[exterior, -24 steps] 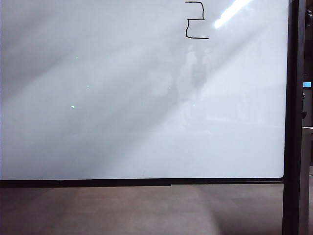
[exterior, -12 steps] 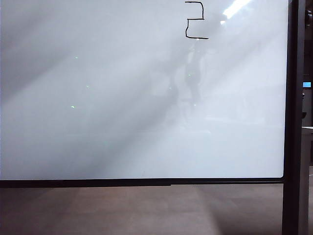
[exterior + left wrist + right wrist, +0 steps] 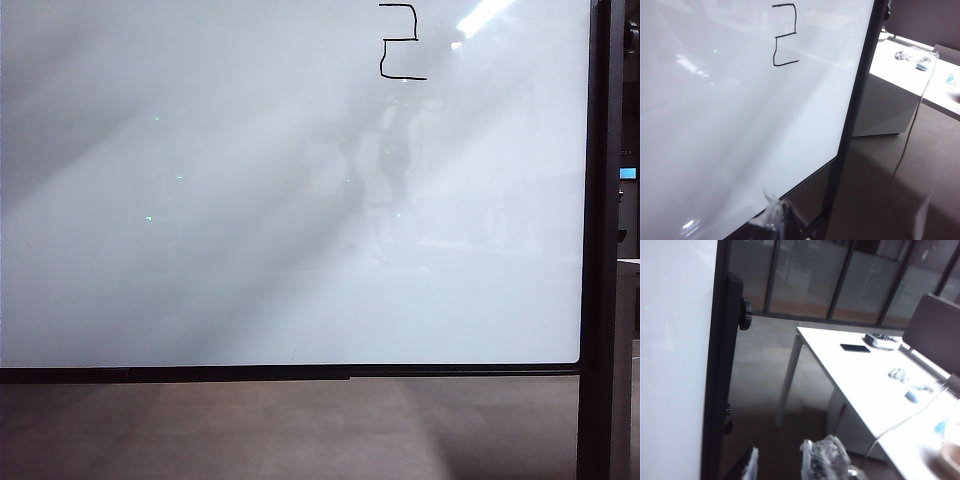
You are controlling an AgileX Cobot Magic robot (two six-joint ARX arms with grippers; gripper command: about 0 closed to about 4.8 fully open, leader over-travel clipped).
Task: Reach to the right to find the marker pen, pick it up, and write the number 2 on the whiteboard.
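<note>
The whiteboard (image 3: 250,200) fills the exterior view, and a boxy black number 2 (image 3: 400,42) stands near its upper edge. The left wrist view shows the same board (image 3: 715,125) and the 2 (image 3: 785,35) at a slant. My left gripper (image 3: 776,216) hangs just off the board's lower edge, its taped tips wide apart with nothing between them. Past the board's right frame, my right gripper (image 3: 780,462) is open, a clear gap between its plastic-wrapped fingers (image 3: 815,460). Neither gripper shows directly in the exterior view. I cannot make out the marker pen in any view.
The board's dark frame post (image 3: 722,380) with a black knob (image 3: 745,314) stands beside my right gripper. Further right is a white table (image 3: 865,385) carrying a dark phone (image 3: 855,347), small items and a cable (image 3: 900,422). A dark panel (image 3: 935,330) stands behind it.
In the board, the faint reflection of an arm below the 2 has darkened and shifted. The board and the written 2 are unchanged.
</note>
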